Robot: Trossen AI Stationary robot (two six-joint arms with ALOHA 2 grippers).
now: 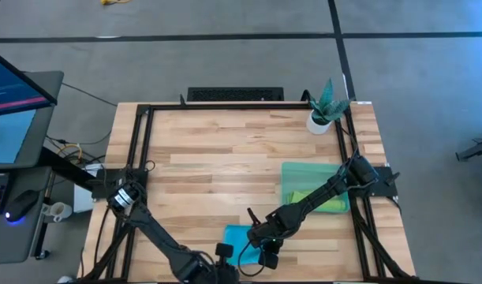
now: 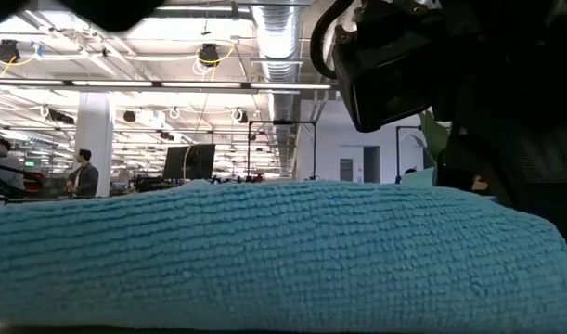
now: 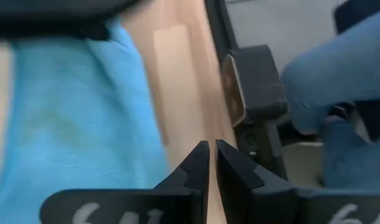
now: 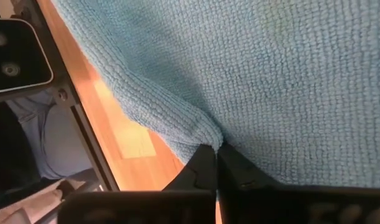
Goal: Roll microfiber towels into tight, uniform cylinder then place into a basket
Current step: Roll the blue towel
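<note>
Turquoise towel (image 4: 289, 74) edge is pinched in the right gripper (image 4: 213, 151); left gripper (image 3: 212, 149) sits closed beside it

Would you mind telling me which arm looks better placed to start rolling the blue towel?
Right, probably. The right gripper is already pinching the blue towel at its edge, while the left gripper is closed beside it in the air, holding nothing.

No text, label or brand can be read anywhere. The only marks are pale partial numerals on the left gripper's (image 3: 209, 163) dark body at the bottom of the left wrist view, perhaps "61" and "6", too cropped to tell.
</note>
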